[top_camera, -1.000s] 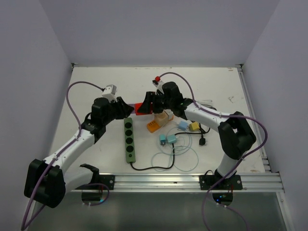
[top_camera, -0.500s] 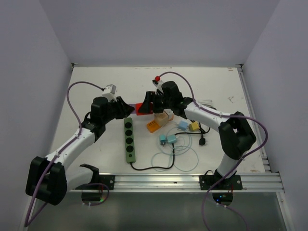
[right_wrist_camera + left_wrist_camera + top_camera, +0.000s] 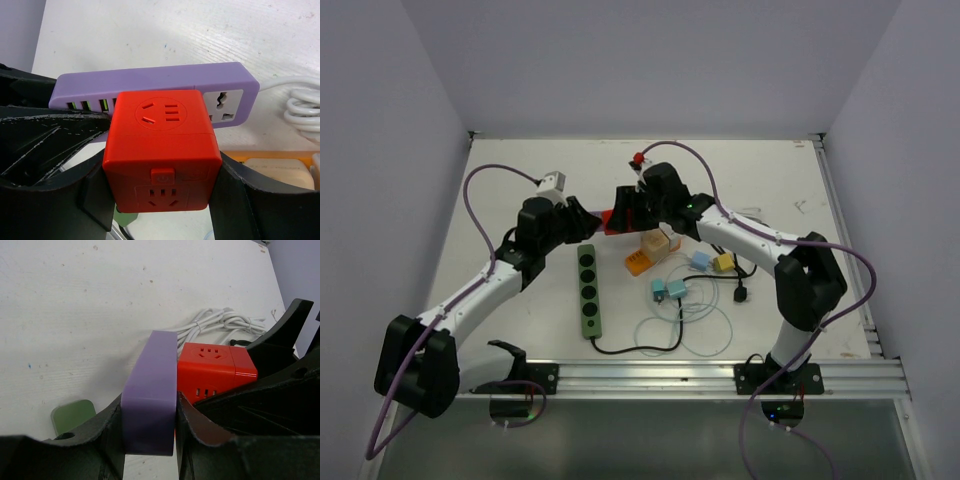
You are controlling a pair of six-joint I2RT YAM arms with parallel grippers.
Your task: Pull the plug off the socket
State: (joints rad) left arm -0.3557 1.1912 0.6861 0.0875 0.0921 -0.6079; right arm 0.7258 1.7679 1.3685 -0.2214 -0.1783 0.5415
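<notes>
Just past the far end of the green power strip (image 3: 590,290), the left claw (image 3: 149,412) is clenched across one narrow end of the purple socket bar (image 3: 150,82). The right claw (image 3: 161,192) is clamped on two sides of the red cube plug (image 3: 160,145), which sits seated in the bar's face. The risk, as I judge it, lies in the pull. The left grip takes only one end, so a tug off the pin axis could lever the bar round, or drag it out of the fingers with the plug unfreed. The cube's smooth faces may also slip, and the white cable (image 3: 220,322), coiled farther from the green strip, could snag
</notes>
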